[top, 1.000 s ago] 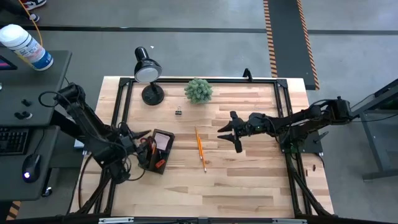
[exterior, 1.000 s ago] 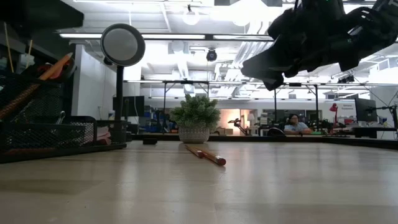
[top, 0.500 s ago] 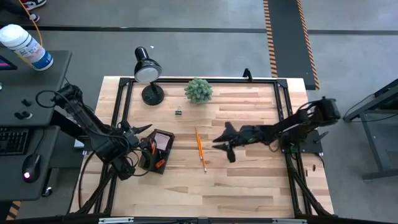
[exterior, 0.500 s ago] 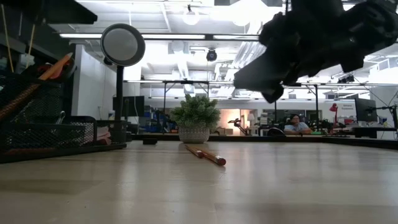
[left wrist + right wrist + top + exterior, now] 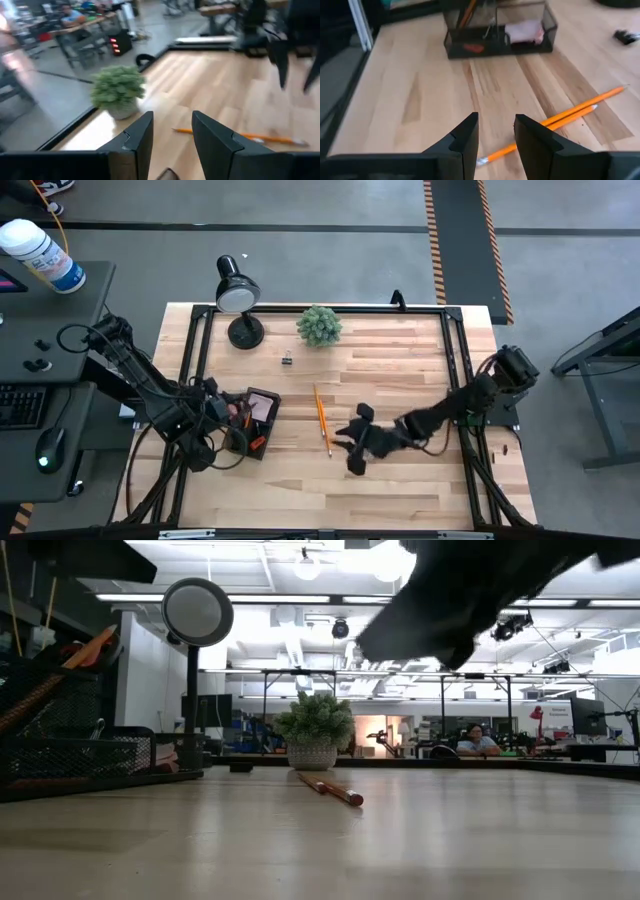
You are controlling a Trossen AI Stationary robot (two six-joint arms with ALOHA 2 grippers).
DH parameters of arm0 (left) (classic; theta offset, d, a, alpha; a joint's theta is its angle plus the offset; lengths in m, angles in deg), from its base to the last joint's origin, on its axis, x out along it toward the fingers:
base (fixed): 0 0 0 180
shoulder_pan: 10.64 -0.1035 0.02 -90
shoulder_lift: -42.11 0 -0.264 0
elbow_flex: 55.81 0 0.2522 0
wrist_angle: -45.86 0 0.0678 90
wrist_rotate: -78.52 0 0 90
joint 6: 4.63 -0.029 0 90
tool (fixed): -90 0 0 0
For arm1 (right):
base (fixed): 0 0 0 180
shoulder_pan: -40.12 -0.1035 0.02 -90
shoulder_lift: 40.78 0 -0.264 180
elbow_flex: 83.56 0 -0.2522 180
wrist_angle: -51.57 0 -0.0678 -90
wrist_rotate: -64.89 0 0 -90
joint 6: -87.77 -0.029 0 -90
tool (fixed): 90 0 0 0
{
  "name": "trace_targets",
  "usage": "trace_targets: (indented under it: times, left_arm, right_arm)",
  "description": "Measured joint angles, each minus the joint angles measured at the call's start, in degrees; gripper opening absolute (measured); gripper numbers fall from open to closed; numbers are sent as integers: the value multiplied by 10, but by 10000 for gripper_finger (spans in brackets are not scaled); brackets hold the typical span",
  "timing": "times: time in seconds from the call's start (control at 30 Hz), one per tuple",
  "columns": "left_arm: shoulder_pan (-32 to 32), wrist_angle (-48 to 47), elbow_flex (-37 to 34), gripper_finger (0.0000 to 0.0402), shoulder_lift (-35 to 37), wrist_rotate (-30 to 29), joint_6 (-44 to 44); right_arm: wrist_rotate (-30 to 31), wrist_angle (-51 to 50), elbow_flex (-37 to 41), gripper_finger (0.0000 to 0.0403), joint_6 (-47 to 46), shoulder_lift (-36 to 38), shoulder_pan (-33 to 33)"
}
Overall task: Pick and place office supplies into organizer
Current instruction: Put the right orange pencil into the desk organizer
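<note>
The right gripper had swung from near the middle of the table down to a spot just beside the near ends of the pencils, dropping lower as it came. Its fingers stood apart with nothing between them, and in the right wrist view the two pencils lay side by side just past the fingertips. That suggested the arm was lining up to take a pencil, which still had to be carried across to the organizer.

The organizer sat well to the left of the pencils, already holding a pink pad and some upright items. The left gripper hung right at the organizer's left end, its fingers apart and empty. The binder clip lay beyond the pencils, toward the plant and lamp, still unplaced.
</note>
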Motion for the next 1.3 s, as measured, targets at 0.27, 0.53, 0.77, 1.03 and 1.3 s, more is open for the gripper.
trace_targets:
  times: [0.27,0.53,0.77,1.03,1.3]
  left_arm:
    - [0,232,0,124,0,144,-290]
    - [0,289,0,124,0,199,-319]
    - [0,296,0,124,0,209,-312]
    - [0,296,0,124,0,209,-321]
    - [0,290,0,124,0,209,-322]
  right_arm:
    - [209,-2,-22,116,-108,-40,-102]
    - [288,-5,-135,116,-170,-179,-128]
    - [339,-184,-297,116,-198,-283,-130]
    - [328,-320,-381,116,-264,-314,-135]
    - [265,-378,-368,116,-323,-314,-130]
